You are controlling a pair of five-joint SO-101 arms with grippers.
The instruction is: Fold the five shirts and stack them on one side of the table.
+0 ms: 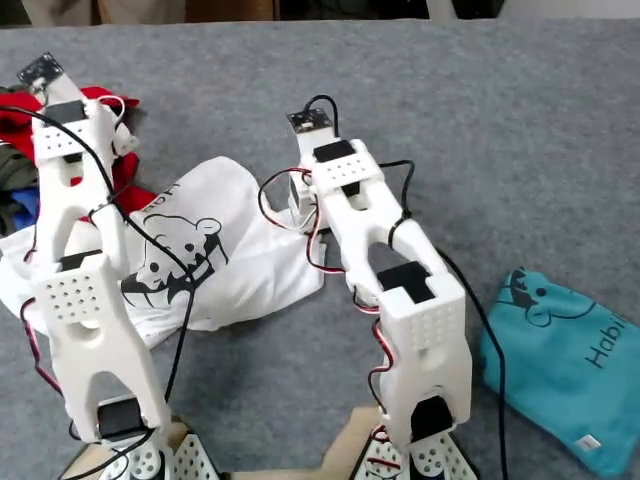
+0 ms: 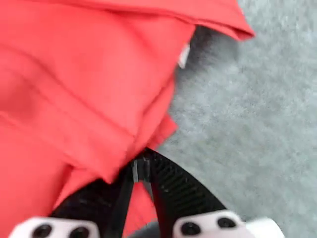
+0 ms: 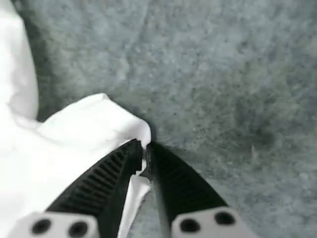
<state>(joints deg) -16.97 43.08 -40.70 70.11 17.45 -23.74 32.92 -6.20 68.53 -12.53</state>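
Observation:
A white shirt (image 1: pixel 215 255) with a panda print lies crumpled at the table's middle left. My right gripper (image 3: pixel 143 148) is shut on a corner of the white shirt (image 3: pixel 94 124), near the shirt's right edge in the high view (image 1: pixel 300 195). A red shirt (image 1: pixel 105 105) lies bunched at the far left. My left gripper (image 2: pixel 141 166) is shut on a fold of the red shirt (image 2: pixel 74 89). A teal shirt (image 1: pixel 565 355) lies folded at the right, apart from both arms.
Dark green and blue clothes (image 1: pixel 15 190) sit at the left edge under the red shirt. The grey felt table (image 1: pixel 480 130) spreads out at the back and right. Arm bases and cables stand at the front edge.

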